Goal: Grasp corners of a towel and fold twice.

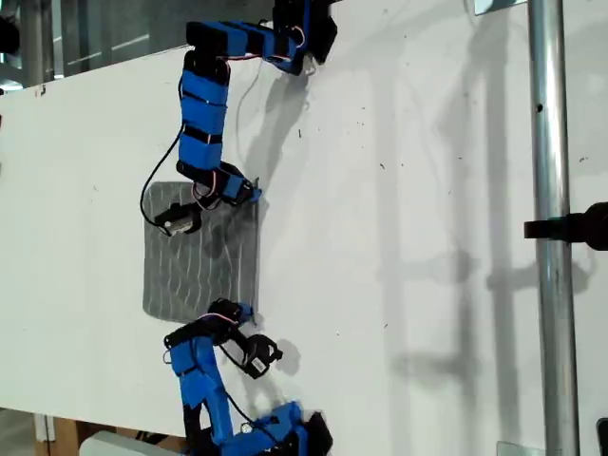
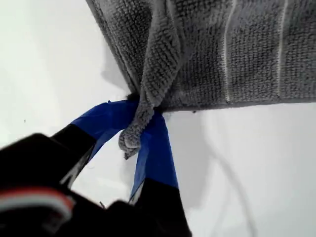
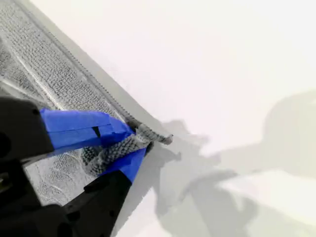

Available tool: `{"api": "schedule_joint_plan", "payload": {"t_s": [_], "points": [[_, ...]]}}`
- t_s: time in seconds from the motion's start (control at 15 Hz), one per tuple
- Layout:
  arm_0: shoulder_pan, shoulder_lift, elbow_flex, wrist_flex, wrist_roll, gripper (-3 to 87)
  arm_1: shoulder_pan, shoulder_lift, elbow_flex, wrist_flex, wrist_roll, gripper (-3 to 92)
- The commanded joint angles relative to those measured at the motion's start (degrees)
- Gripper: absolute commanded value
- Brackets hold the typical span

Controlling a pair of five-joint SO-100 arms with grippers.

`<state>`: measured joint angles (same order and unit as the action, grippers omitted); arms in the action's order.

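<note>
Towel (image 1: pixel 204 266) lies spread flat on the white worktop (image 1: pixel 408 237), toward the exterior view's left, grey with thin pale stripes. 2 blue arms reach it in that view, 1 from the top edge and 1 from the bottom edge, each with its tip at a corner on the side of the cloth facing the exterior view's right: the upper corner (image 1: pixel 255 201) and the lower corner (image 1: pixel 249 310). The wrist views do not let me say which arm is which.

In the first wrist view, my first gripper (image 2: pixel 143 111) has its blue fingers (image 2: pixel 155 158) pressed onto a bunched, twisted corner (image 2: pixel 129 143) of the cloth, which pokes out between them toward the camera. The rest of the cloth stretches away beyond the tips.

In the second wrist view, my second gripper (image 3: pixel 138 140) pinches another corner (image 3: pixel 158 137), its blue fingers (image 3: pixel 79 129) closed above and below the fabric, with the very tip sticking out just past them. The hemmed edge runs away from there along the worktop.

A metal pole (image 1: pixel 549 237) stands at the exterior view's right, well apart from the cloth.
</note>
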<state>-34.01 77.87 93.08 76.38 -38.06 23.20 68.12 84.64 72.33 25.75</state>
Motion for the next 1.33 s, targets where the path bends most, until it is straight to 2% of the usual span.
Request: {"api": "schedule_joint_plan", "payload": {"t_s": [0.0, 0.27, 0.47, 0.53, 0.67, 0.8, 1.07, 1.27], "points": [[7.5, 10.9, 6.1, -0.5, -6.4, -2.9, -6.1, 8.9, 2.9, 2.0, 4.0, -0.2], [23.8, 22.1, 16.3, -3.7, -22.1, -2.9, -21.9, 16.1, 4.8, 9.2, 15.5, -0.2], [36.7, 33.1, 26.7, -8.5, -35.8, -2.9, -34.2, 17.5, 6.1, 10.4, 27.0, -0.2], [40.3, 36.3, 28.7, -9.1, -40.2, -2.9, -37.2, 18.5, 5.9, 10.2, 30.2, -0.2], [42.6, 38.0, 29.1, -8.0, -42.5, -2.9, -38.0, 19.8, 5.1, 10.3, 32.3, -0.2], [35.4, 38.0, 29.2, -8.0, -35.4, -2.9, -30.8, 22.1, 7.8, 10.5, 29.4, -0.2], [11.0, 36.2, 24.2, -7.0, -11.9, -2.9, -8.2, 23.2, 8.1, 8.2, 14.6, -0.2], [-4.8, 29.4, 17.7, -8.6, 1.2, -2.9, 4.8, 21.8, 3.8, 5.0, 2.8, -0.2]]}}
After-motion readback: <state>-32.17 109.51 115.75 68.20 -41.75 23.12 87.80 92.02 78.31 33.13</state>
